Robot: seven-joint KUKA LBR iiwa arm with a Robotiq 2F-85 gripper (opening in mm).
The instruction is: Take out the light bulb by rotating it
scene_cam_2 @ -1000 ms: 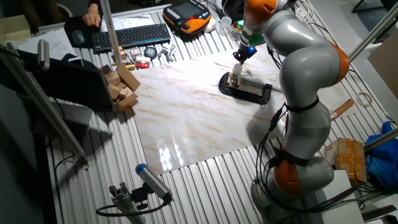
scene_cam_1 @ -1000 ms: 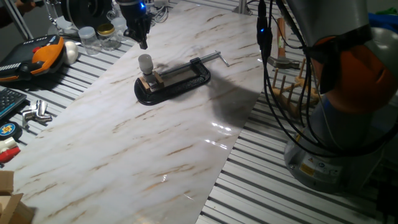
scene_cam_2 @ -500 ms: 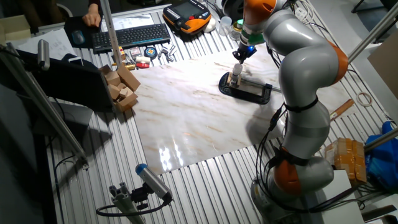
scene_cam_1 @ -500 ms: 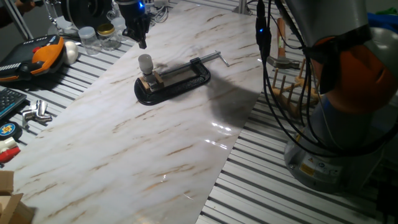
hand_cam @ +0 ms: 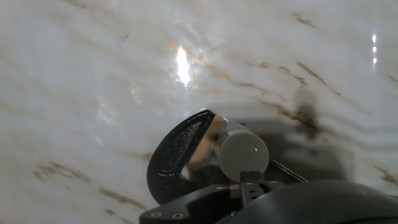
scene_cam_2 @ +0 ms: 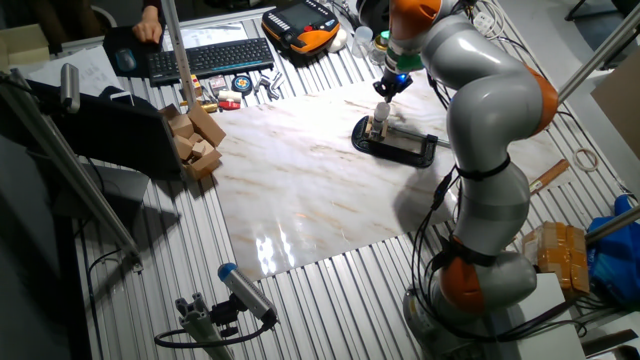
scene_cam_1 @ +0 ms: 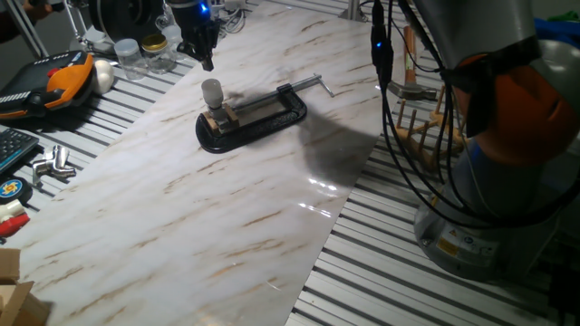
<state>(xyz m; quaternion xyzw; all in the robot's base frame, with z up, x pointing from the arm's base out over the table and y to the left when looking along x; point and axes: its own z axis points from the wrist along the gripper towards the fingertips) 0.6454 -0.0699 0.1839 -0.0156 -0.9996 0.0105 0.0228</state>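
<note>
Gripper (scene_cam_1: pixel 207 62) stays parked above the light bulb (scene_cam_1: pixel 211 91); nothing has shifted in 1 second.
Bulb sits untouched in the black C-clamp (scene_cam_1: pixel 258 116); unscrewing not begun, fingers closed.

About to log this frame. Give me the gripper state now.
Gripper: holding nothing, above the bulb and apart from it; closed.
</note>
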